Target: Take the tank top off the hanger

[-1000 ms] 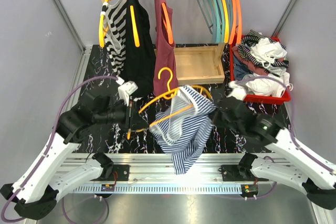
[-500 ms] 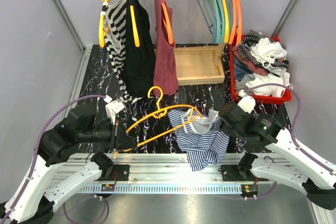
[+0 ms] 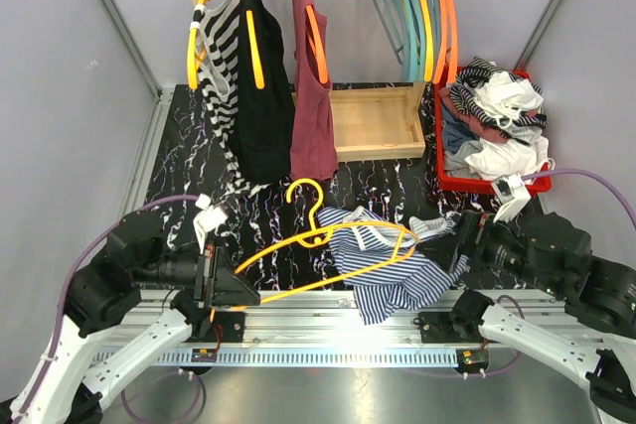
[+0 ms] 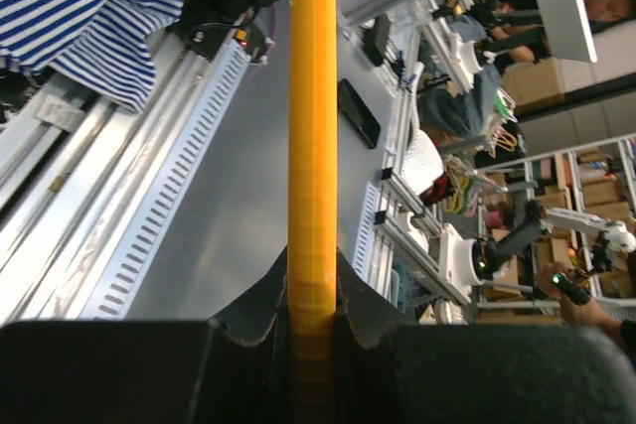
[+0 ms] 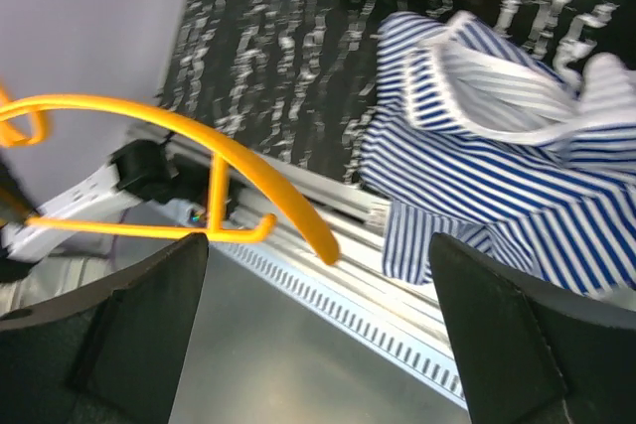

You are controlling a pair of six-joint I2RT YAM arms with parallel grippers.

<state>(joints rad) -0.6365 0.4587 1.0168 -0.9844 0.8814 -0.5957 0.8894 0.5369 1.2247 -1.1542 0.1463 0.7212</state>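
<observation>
Light falls bright and even from above, shadows soft. Beyond my right gripper (image 5: 318,310) the marble table (image 5: 298,17) smears with blur; behind it glare whitens the metal rail (image 3: 348,340). My left fingers (image 4: 119,369) read near-black around a crisp hanger (image 4: 312,96).

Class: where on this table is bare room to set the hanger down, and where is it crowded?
Bare marbled table lies left of the hanging black top, and in the strip between the wooden tray and the striped tank top. Crowded: the near centre, with the yellow hanger and tank top, and the red basket, heaped with clothes.
</observation>
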